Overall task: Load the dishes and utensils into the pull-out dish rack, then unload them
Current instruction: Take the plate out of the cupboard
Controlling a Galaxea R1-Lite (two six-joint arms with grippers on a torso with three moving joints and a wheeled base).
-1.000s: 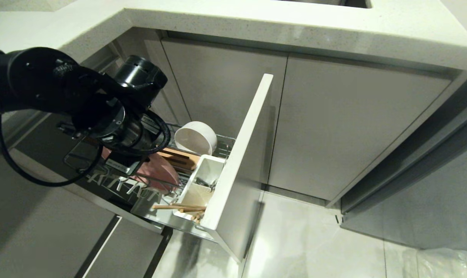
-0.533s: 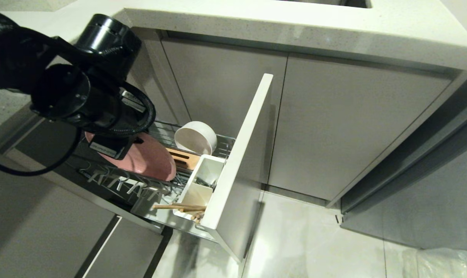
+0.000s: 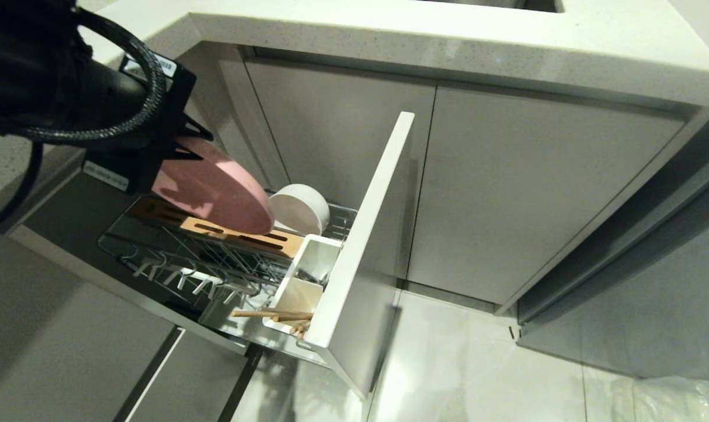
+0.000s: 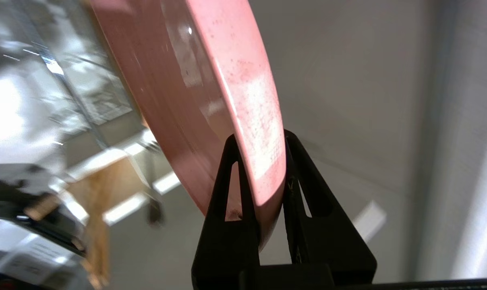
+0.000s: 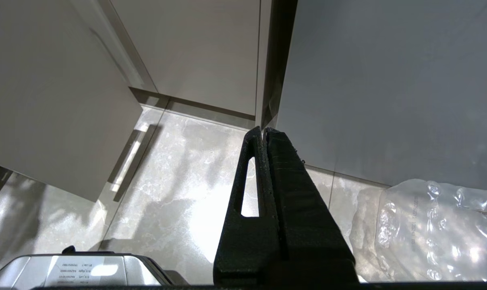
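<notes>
Left gripper has the plate pinched by its rim, a black finger on either face, and the pink disc hangs tilted in the air above the rack, clear of the wires. In the head view the plate sits off the upper left of the drawer, its lower edge overlapping the bowl from this angle; whether the two touch cannot be told. The bowl rests on its side in the back of the rack, mouth facing the arm, just behind the wooden strip with its dark slots now in plain sight. Down at the front, the white caddy stands against the pale front panel, and the chopsticks lie across its near compartment, tips poking out toward the wire prongs. Something metallic shows in the caddy's rear compartment, too dim to call. The left arm fills the upper left corner, cable looped around it. Over on the other side, the right gripper is parked low, fingers pressed together on nothing, pointing at the floor beside a cabinet door, with a sheet of bubble wrap lying nearby.
</notes>
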